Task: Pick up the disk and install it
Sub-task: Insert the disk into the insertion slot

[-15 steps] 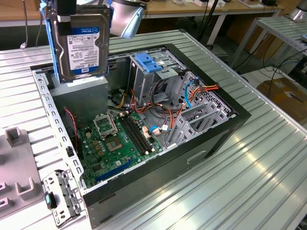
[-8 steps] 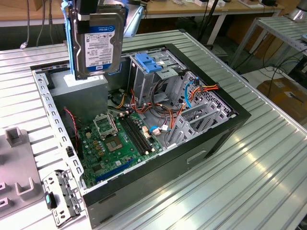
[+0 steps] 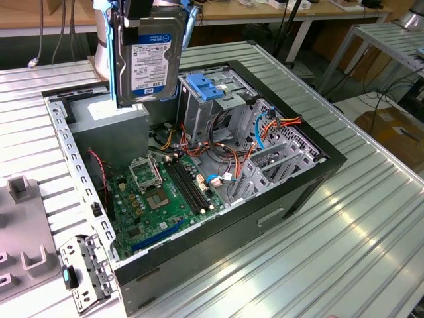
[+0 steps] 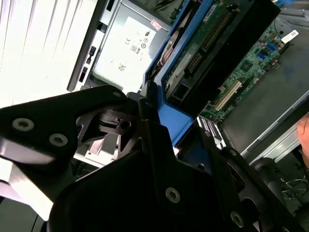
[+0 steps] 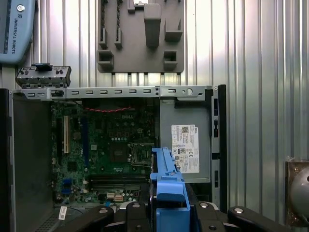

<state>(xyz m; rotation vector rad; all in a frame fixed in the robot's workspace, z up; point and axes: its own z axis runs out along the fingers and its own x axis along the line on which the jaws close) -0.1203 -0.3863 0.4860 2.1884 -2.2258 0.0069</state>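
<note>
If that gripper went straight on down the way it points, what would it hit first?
Probably the grey power-supply box: the gripper, shut on the disk, hangs over it, so the disk's lower edge would likely touch first.

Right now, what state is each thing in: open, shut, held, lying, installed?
gripper, shut on the disk.
disk, held upright in the air over the open case, not installed.
computer case, lying on its side, side panel off.
drive cage, standing inside the case, without the disk.
motherboard, uncovered in the case.
</note>
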